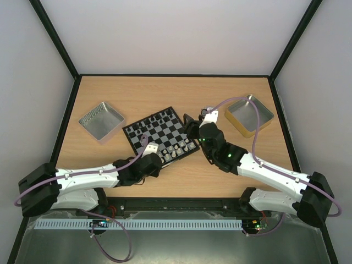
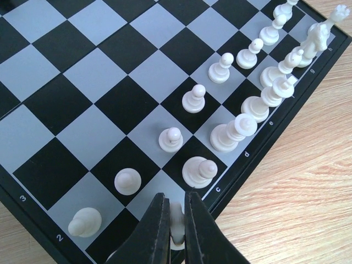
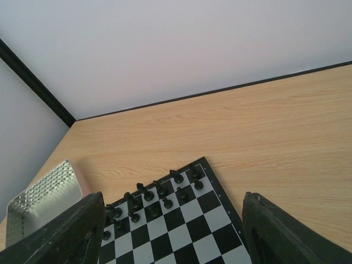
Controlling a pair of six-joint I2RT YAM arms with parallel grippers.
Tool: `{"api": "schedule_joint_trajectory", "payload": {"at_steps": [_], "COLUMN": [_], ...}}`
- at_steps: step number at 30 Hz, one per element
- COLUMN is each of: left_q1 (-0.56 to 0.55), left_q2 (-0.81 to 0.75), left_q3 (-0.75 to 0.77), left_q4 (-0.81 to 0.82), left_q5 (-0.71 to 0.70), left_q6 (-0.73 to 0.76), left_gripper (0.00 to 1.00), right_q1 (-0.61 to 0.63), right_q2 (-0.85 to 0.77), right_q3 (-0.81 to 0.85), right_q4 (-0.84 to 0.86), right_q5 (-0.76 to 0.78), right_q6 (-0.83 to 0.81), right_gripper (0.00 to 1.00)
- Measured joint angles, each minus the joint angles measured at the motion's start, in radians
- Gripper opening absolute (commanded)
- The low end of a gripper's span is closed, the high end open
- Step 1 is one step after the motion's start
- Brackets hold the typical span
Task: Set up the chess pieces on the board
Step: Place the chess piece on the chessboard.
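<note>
Left gripper (image 2: 177, 204) pinched tight on a white piece (image 2: 177, 224) at near edge of board (image 2: 82, 99) (other white pieces (image 2: 227, 136) near, black pieces (image 3: 148, 194) far), right gripper (image 3: 173, 231) spread wide, empty, at board's right side.

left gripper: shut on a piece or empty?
Shut on one: the left gripper pinches a cream-white chess piece between its black fingers, at the edge row of the black-and-grey checked board.

Board (image 2: 88, 77) border: digits 2, 3 on one edge; letters c, d, e on adjoining edge.
</note>
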Motion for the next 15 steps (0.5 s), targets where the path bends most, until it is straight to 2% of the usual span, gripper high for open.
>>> {"api": "schedule_joint_trajectory", "payload": {"at_steps": [15], "left_q1": [0.0], "left_q2": [0.056], "left_q3": [-0.046], "left_q4": [0.083], "left_q5": [-0.016], "left_q6": [0.0], "left_gripper": [0.06], "right_q1": [0.0], "right_q2": [0.026], "right_q3": [0.0], "right_q4": [-0.001], "right_q5": [0.0], "right_q6": [0.002], "right_gripper": [0.69]}}
